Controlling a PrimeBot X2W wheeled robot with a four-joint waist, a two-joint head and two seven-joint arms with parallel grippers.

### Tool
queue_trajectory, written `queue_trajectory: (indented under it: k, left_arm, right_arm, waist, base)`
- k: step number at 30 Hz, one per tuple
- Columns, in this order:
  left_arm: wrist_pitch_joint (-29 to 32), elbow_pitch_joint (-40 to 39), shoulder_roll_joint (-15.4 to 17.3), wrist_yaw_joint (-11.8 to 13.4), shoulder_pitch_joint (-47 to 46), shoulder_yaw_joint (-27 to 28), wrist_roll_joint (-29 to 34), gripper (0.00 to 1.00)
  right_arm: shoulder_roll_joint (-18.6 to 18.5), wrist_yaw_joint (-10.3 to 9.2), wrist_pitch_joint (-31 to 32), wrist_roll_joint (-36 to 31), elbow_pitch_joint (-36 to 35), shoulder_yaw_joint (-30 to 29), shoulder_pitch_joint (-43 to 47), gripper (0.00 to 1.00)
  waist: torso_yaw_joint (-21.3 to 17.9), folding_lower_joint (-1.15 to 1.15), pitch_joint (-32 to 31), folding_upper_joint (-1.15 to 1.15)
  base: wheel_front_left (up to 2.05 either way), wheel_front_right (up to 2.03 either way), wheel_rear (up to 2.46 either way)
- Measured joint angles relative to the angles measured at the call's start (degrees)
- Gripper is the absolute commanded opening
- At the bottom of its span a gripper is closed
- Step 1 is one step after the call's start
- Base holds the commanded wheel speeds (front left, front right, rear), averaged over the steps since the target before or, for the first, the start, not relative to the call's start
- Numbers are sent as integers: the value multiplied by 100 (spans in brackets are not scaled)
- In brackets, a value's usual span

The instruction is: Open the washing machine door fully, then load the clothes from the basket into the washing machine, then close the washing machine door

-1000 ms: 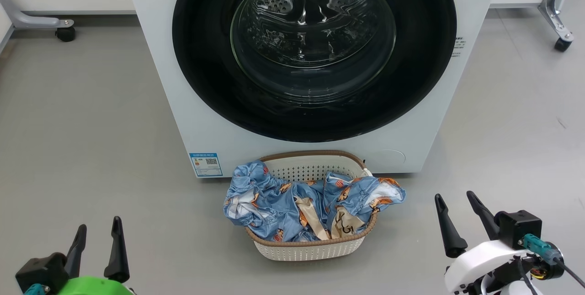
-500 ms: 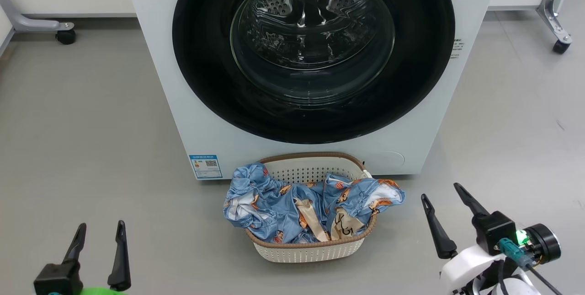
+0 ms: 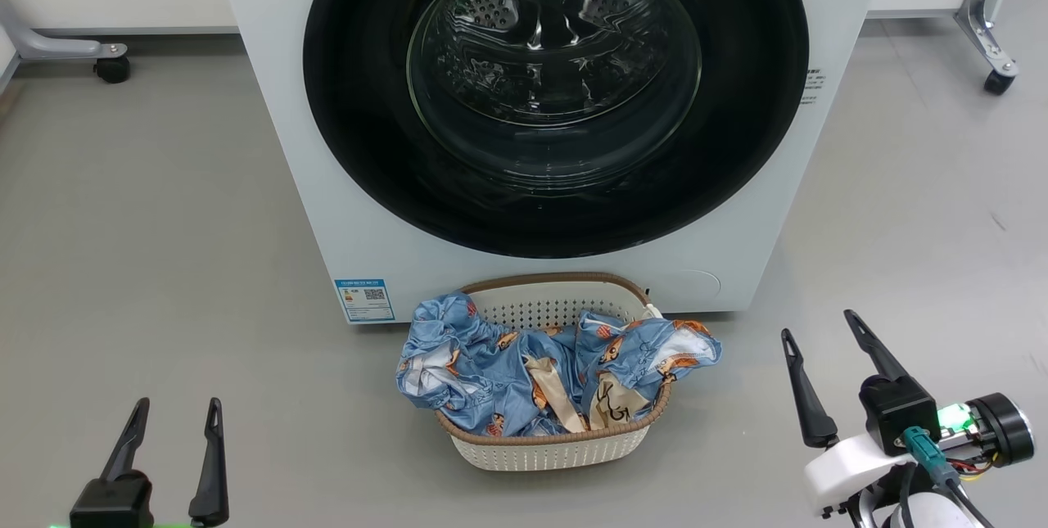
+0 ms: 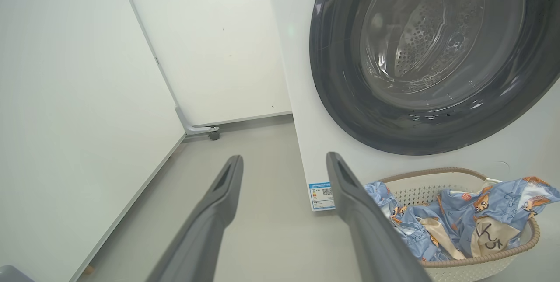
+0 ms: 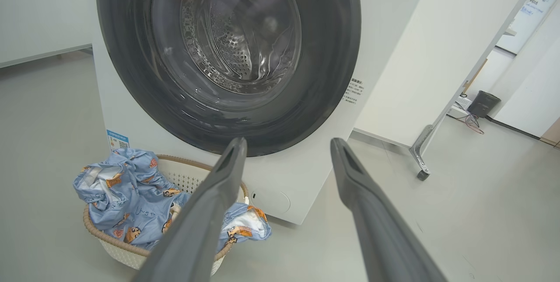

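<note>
Step one was not started. Your washing machine door (image 3: pixel 557 94) was shut flat against the washing machine (image 3: pixel 327 217), with its glass bowl sunk inward, away from you and the steel drum visible through it.

Both your claws were spread wide, pinching nothing. Your left claw (image 3: pixel 180 403) sat low at your left over bare floor (image 3: pixel 164 209), well apart from everything. Your right claw (image 3: pixel 818 323) sat at your right, a bit higher in the head view, fingers angled up toward the machine's lower right corner.

Key relation: the door lay ahead of and above both claws, between them, roughly centred on you. It's round, so there was no long axis to line up with. What mattered was which rim edge swings free, and no handle or hinge could be made out in any view, so that side cannot be told.

By position, your right claw looked the nearer. In its wrist view the black rim's right edge stood up and slightly right of the fingertips, beside small printed text on the white front. Your left wrist view faced the rim's left edge, above the blue label (image 3: pixel 364 299).

The clothes (image 3: pixel 508 372) were heaped in the basket (image 3: pixel 557 450), spilling over its rim on both sides. The basket sat on the floor just beside the machine's foot, directly below the door and between your claws. The door's swing probably clears it, but I'm not sure.
</note>
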Motion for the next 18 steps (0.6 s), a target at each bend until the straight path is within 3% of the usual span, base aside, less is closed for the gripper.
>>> queue_trajectory:
  k: [18]
  left_arm:
    - [0, -15, -65, -31, 19, 159, -1, 100]
  right_arm:
    - [15, -134, 0, 136, -49, -502, 180, 100]
  waist:
    - [-108, 0, 28, 0]
  base:
    - [0, 0, 0]
